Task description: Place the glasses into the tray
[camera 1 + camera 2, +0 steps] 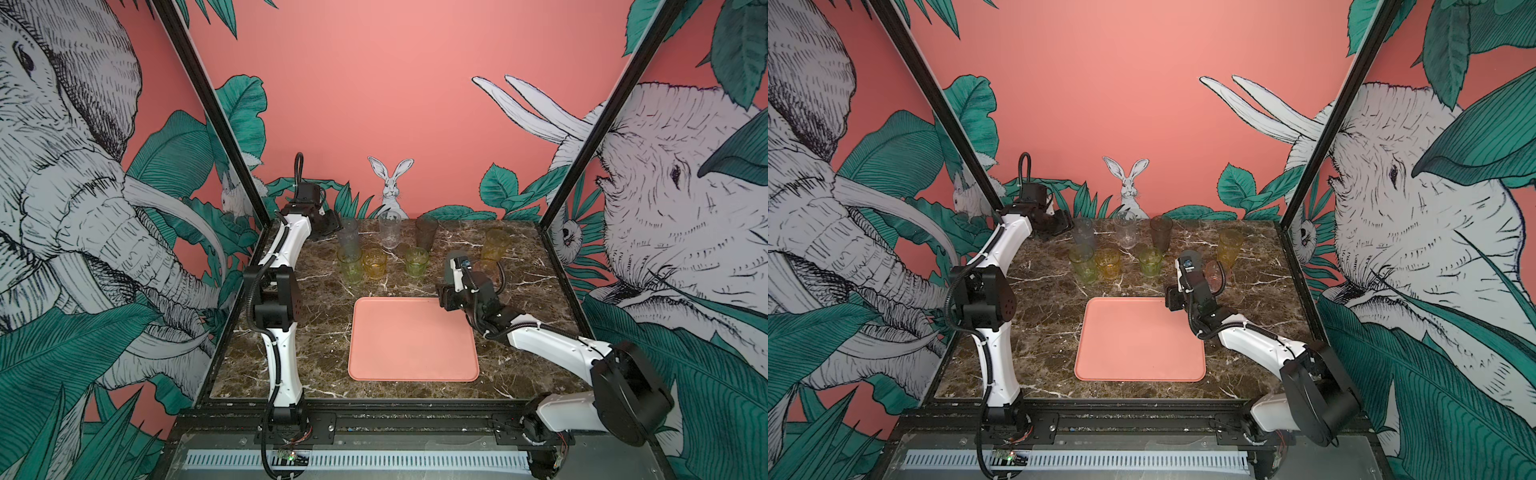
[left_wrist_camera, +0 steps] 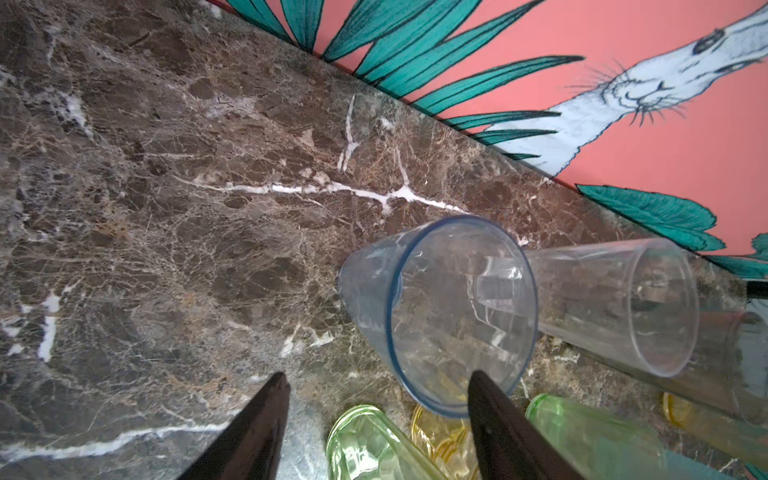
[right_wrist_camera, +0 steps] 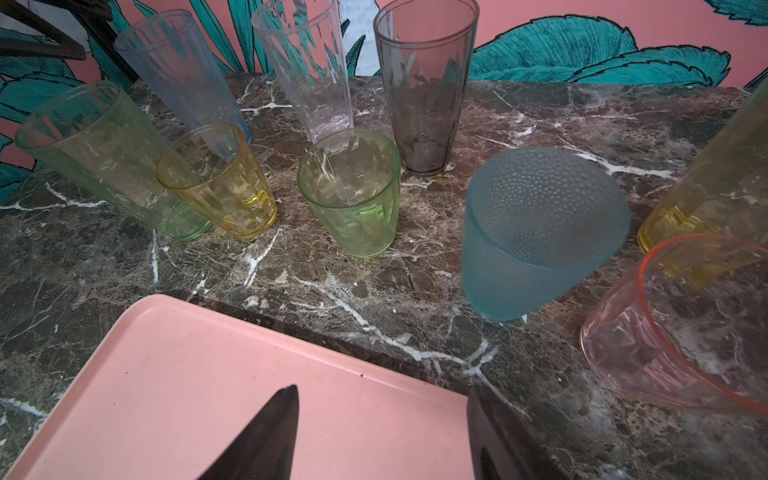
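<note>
The glasses stand on the marble behind the salmon-pink tray (image 1: 413,338), which holds nothing. In the right wrist view I see a tall yellow-green one (image 3: 108,158), short amber (image 3: 220,183), short green (image 3: 349,191), tall bluish-grey (image 3: 183,70), clear (image 3: 307,66), smoky dark (image 3: 424,83), frosted blue (image 3: 536,232), pink (image 3: 681,320) and tall amber (image 3: 715,178). My left gripper (image 2: 378,386) is open at the back left, one finger (image 2: 494,415) over the bluish-grey glass's (image 2: 449,307) rim. My right gripper (image 3: 380,399) hangs open over the tray's (image 3: 187,374) far right corner, holding nothing.
The painted back wall (image 1: 390,124) rises just behind the rear row of glasses. Black frame posts (image 1: 232,137) stand at both back corners of the marble table (image 1: 320,332). The short glasses stand apart to the right of my left gripper (image 1: 334,226).
</note>
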### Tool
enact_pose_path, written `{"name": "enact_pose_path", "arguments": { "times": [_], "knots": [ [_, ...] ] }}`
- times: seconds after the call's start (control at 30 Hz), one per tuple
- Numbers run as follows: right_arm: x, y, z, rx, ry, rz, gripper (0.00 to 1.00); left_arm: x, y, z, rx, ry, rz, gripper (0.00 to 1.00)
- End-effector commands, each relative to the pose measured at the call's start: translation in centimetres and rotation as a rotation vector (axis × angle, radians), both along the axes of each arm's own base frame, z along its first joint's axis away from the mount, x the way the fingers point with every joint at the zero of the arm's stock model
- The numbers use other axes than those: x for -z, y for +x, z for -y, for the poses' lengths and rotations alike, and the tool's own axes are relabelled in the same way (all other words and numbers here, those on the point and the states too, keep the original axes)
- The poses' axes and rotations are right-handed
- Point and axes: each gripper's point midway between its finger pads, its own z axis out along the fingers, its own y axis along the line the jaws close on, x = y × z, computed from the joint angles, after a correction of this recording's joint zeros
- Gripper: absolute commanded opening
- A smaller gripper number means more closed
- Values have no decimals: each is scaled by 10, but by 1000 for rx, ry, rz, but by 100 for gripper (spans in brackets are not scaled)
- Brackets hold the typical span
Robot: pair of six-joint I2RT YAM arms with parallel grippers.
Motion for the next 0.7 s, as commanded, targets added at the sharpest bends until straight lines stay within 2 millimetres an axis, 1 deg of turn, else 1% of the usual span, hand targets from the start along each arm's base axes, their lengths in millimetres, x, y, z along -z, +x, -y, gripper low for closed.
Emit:
{"name": "enact_pose_path", "arguments": {
  "times": [0.0, 0.1, 0.27, 0.43, 0.67],
  "knots": [
    [-6, 10, 2, 36, -8, 4, 67, -19, 5, 5, -17, -35, 38, 69],
    [-6, 10, -1, 27, 3, -2, 67, -16, 7, 4, -30, -37, 30, 68],
    [-7, 9, -2, 25, 10, -2, 67, -8, 12, 3, -46, -40, 12, 61],
    [-4, 10, -2, 26, 6, -14, 67, -5, 16, 2, -52, -31, 7, 57],
    [0, 11, -3, 30, -8, -32, 68, 6, 15, 3, -54, -31, -17, 48]
  ]
}}
